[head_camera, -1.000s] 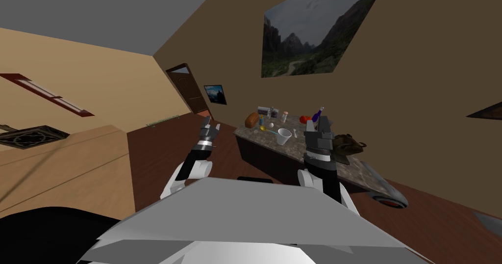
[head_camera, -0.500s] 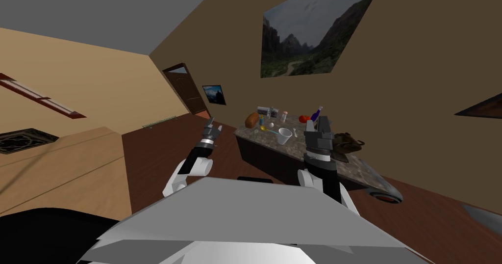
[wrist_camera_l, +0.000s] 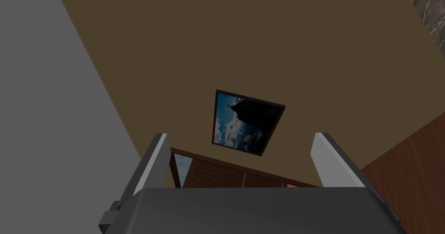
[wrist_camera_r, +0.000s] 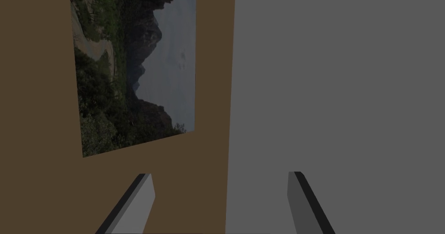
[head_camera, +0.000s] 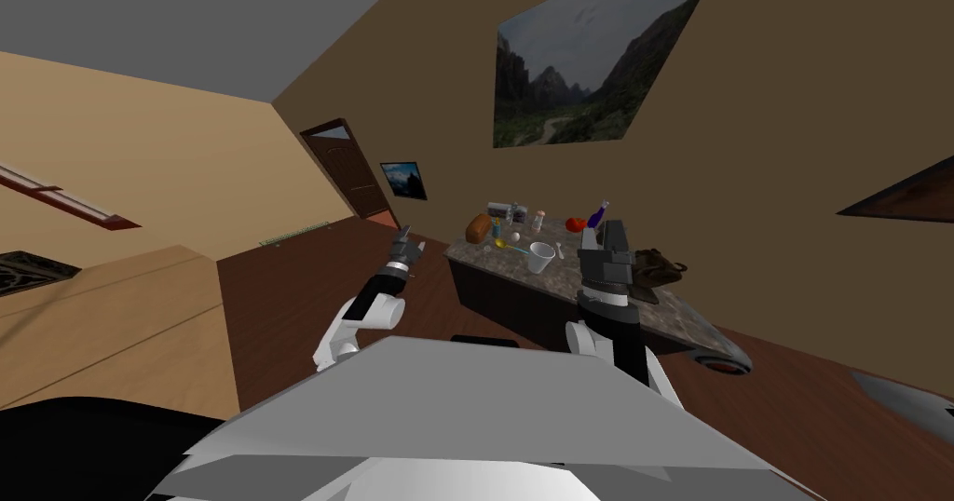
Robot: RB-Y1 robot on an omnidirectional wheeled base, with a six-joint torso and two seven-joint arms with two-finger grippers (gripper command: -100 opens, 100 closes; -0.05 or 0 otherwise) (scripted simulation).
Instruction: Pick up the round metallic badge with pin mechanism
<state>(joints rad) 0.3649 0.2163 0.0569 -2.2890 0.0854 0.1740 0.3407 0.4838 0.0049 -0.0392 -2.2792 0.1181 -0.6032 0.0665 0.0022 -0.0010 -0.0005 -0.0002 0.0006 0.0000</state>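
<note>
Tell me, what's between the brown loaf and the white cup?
Head view: between the loaf and the cup lie a small white ball and a thin teal stick with a yellow end.

The badge appears to be the tiny round, yellowish disc lying flat on the stone-patterned bench, close to its left end. It is too small to be sure of, and its pin cannot be made out.

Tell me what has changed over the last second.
My own view turned slightly: the door slid left in the head view. The left gripper, open, edged slightly toward the table. The right gripper stayed raised and open; nothing was grasped.
</note>
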